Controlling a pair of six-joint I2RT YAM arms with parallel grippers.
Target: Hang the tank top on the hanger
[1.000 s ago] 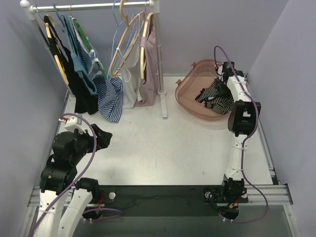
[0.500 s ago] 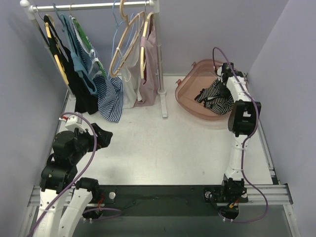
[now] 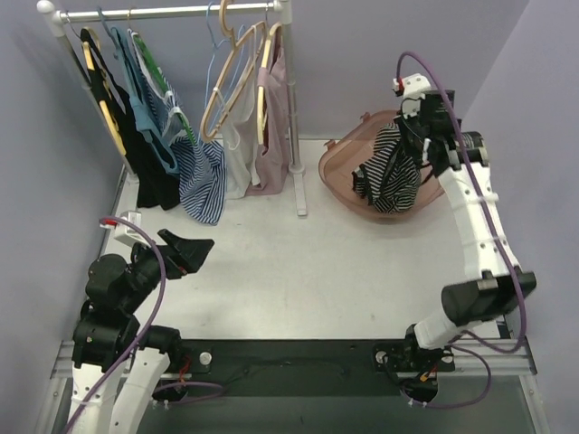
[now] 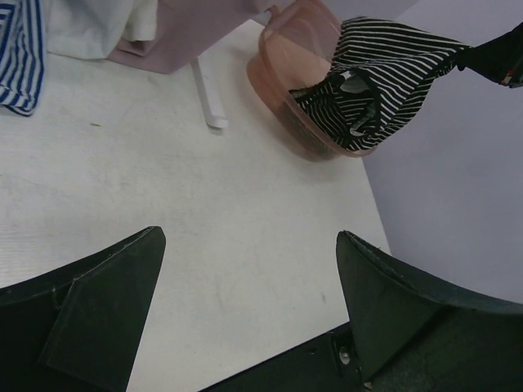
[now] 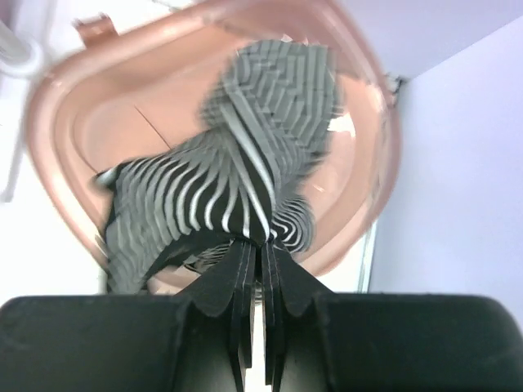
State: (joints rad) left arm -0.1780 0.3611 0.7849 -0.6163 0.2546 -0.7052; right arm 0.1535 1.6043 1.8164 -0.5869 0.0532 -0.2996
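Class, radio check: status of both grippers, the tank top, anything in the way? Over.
Right gripper shut on tank top. Left gripper open, holding nothing. Top's lower end in the basket, rim around it.

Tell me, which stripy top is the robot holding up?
The black-and-white striped tank top, pinched in the right gripper over the pink tub. The blue-and-white striped garment just hangs on the rail.

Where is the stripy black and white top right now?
In the top view the tank top is at the far right of the table, hanging from the shut right gripper, its lower end in the pink tub.
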